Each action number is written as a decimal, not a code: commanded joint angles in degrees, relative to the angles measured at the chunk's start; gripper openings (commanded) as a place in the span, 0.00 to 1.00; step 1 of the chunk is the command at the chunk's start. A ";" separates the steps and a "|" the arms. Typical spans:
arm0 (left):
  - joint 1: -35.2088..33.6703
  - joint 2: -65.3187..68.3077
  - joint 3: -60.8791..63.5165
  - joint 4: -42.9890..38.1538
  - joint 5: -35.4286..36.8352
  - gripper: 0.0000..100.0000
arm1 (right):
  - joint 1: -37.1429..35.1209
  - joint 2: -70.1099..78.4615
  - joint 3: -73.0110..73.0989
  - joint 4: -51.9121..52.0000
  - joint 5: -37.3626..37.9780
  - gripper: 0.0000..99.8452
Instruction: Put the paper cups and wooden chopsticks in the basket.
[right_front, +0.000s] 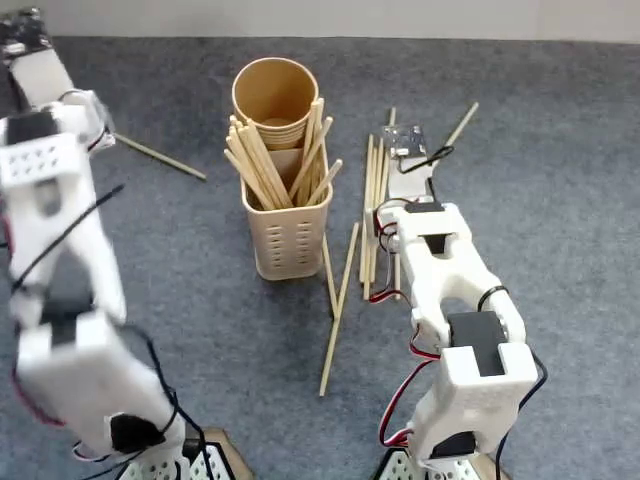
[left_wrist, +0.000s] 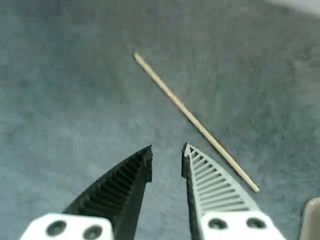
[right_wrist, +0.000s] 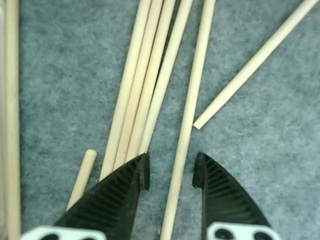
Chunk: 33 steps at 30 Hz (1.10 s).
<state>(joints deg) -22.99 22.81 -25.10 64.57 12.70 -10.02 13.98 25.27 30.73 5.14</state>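
A cream slotted basket (right_front: 287, 240) stands mid-carpet with stacked paper cups (right_front: 275, 95) and several wooden chopsticks (right_front: 262, 165) upright in it. Loose chopsticks (right_front: 374, 195) lie to its right, under the right arm. In the right wrist view my right gripper (right_wrist: 171, 159) is open just above the carpet, and one chopstick (right_wrist: 189, 120) runs between its fingers, with several more (right_wrist: 145, 90) beside it. My left gripper (left_wrist: 167, 149) is open over bare carpet with nothing between its fingers. A single chopstick (left_wrist: 192, 120) lies just past them, and it lies left of the basket (right_front: 165, 158).
More chopsticks (right_front: 338, 300) lie slanted on the grey carpet in front of the basket, and one (right_front: 462, 123) lies at the far right. The white left arm (right_front: 50, 200) stands tall along the left side.
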 joint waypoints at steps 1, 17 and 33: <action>3.21 18.95 -30.99 11.78 7.47 0.14 | 0.04 0.13 -1.01 0.22 -0.53 0.17; 8.48 53.93 -62.99 13.10 10.55 0.11 | -2.33 2.51 -1.45 4.70 -0.35 0.16; 7.08 50.77 -67.03 18.81 6.59 0.01 | -0.13 0.57 -12.97 21.67 -4.75 0.00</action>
<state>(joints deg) -14.81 78.20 -87.78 80.75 22.29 -11.60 19.60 12.88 53.32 1.80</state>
